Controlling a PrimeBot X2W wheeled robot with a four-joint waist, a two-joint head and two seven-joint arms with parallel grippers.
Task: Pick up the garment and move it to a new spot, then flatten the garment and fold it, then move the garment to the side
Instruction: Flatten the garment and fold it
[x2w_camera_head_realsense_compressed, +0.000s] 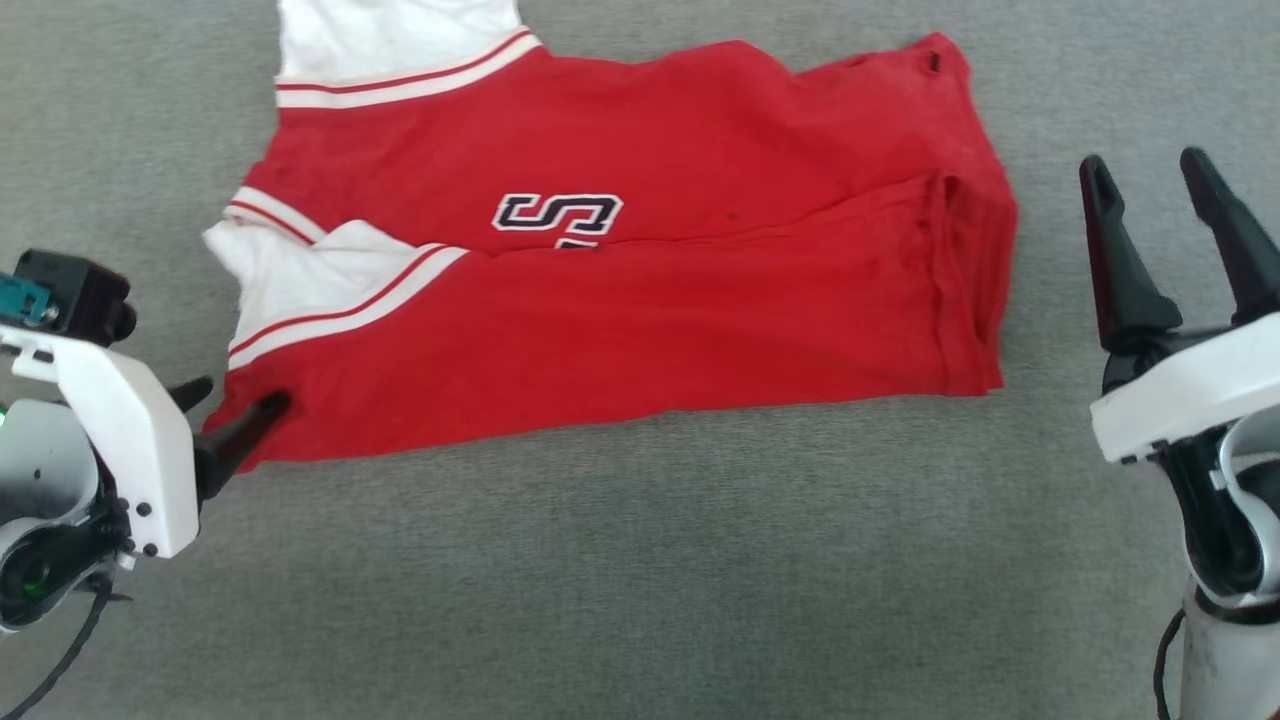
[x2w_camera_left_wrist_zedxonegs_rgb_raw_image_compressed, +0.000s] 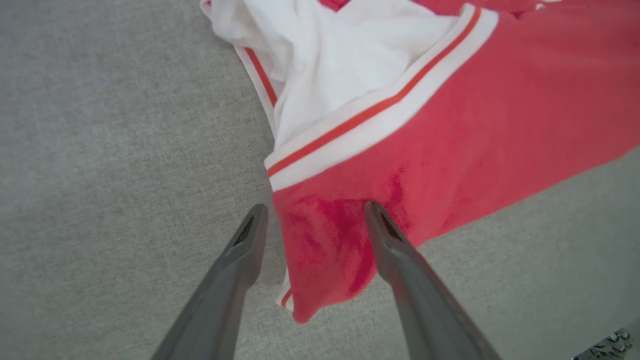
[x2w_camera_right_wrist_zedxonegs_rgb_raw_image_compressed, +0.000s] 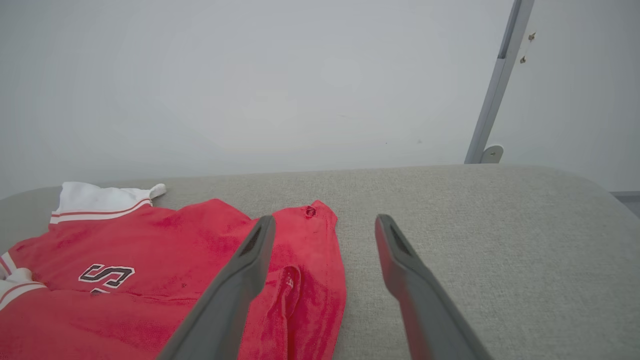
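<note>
The grey cloth-covered surface (x2w_camera_head_realsense_compressed: 640, 560) took up most of the picture, and the garment (x2w_camera_head_realsense_compressed: 620, 320) lay across its far half, red body stretched side to side. The near half looked to be lapped over the far one, part-covering the black-and-white print (x2w_camera_head_realsense_compressed: 557, 215).

The right gripper (x2w_camera_head_realsense_compressed: 1145, 165) stood off past the hem end, raised, fingers spread wide, nothing between them. The left gripper (x2w_camera_head_realsense_compressed: 238, 398) was down at the near left corner, also spread and pinching nothing. In the left wrist view that red corner lay between its two fingers, one tip over the cloth and one over bare surface. Whether either tip touched, I could not tell.

And what a soft customer this looked: thin jersey knit, light, limp, no stiffness at all. It should sag wherever it is unsupported, and the stacked layers could slide apart if only the top one is nipped.

Best holds, by my reckoning, were the two near corners, biting deep enough to catch every layer. One sat below the white sleeve (x2w_camera_head_realsense_compressed: 300, 280) with its striped trim, the other at the hem end.

One small dark mark (x2w_camera_head_realsense_compressed: 934, 62) sat near the far hem corner, too small to read.
</note>
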